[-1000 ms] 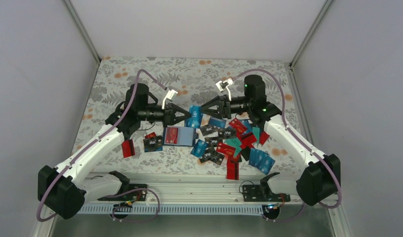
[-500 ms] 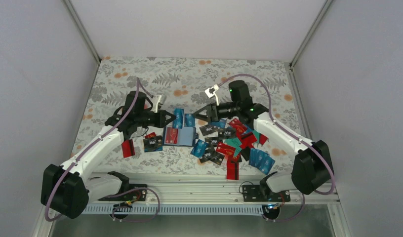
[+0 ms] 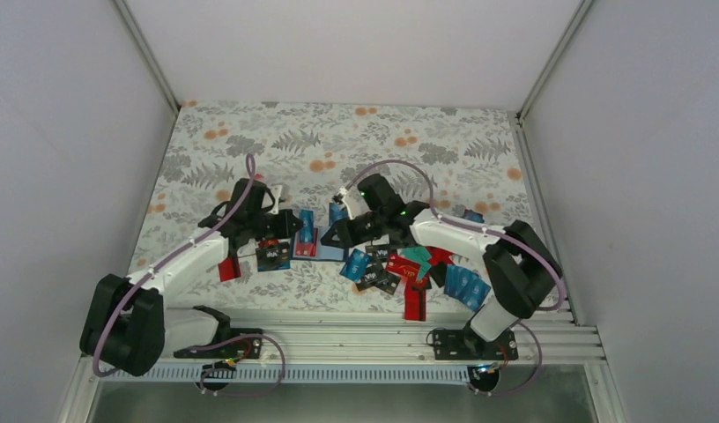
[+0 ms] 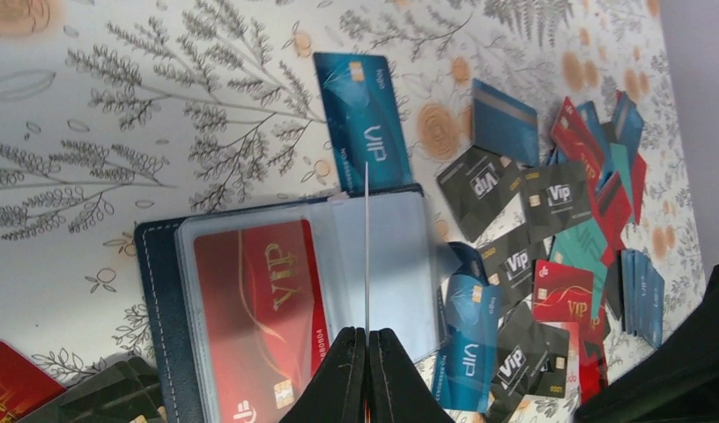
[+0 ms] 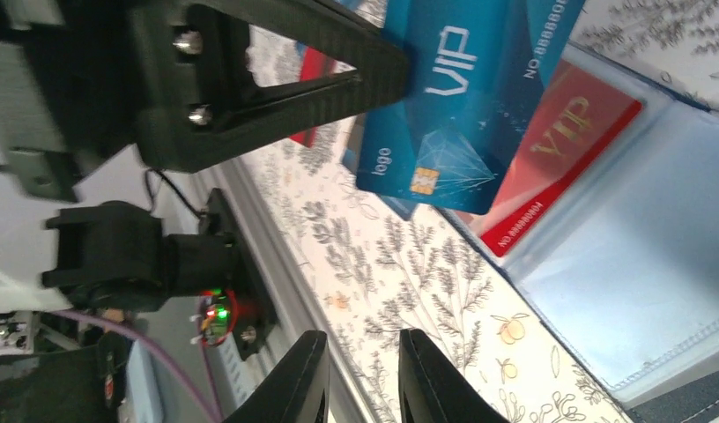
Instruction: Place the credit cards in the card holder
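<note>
The card holder (image 4: 159, 291) lies open on the floral mat, with a red VIP card (image 4: 259, 304) in its left clear sleeve. My left gripper (image 4: 366, 333) is shut on a blue VIP card (image 5: 453, 106) and holds it on edge just above the holder's sleeves (image 3: 319, 252). In the left wrist view this card shows only as a thin line. My right gripper (image 5: 360, 379) is open and empty, above the holder's right side; in the top view it (image 3: 331, 236) faces the left gripper (image 3: 296, 231). Loose credit cards (image 3: 409, 263) lie in a heap right of the holder.
Another blue VIP card (image 4: 365, 123) lies flat beyond the holder. A red card (image 3: 228, 264) and a black card (image 3: 272, 257) lie left of it. A stack of blue cards (image 3: 466, 284) sits at the heap's near right. The table's front rail (image 3: 356, 339) runs close by.
Both arms have come down and inward to the card holder. The left gripper has carried the blue card down over the sleeves. The right gripper has swung left to the holder.
</note>
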`<state>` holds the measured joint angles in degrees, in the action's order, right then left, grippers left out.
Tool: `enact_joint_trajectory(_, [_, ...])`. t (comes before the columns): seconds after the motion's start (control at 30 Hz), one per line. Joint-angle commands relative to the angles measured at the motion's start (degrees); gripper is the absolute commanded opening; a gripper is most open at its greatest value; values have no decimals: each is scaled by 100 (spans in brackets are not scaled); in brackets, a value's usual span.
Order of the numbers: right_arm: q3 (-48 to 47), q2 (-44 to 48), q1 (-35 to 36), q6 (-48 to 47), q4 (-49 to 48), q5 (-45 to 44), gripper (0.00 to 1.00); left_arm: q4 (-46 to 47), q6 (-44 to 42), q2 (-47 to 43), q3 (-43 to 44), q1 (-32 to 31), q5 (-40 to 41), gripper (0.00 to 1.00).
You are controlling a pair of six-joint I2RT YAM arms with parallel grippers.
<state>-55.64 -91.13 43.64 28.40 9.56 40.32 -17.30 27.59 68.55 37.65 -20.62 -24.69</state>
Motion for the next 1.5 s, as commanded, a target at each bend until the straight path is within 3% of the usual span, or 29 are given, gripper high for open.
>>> enact_joint_trajectory(0.0, [-280,-467,195,239,13,-793,20,402,147,165,-138,23,-40,2])
enact_joint_trajectory(0.43, [-646,-1331,200,342,721,-1932,6,901,198,718,-320,26,-359,2])
enact_joint_trajectory(0.87, [-587,-1220,125,314,1143,-2660,5,1002,92,922,-373,23,-433,2])
enact_joint_trajectory(1.47, [-214,-1315,48,333,961,-2503,5,1365,178,1205,-495,23,-647,2])
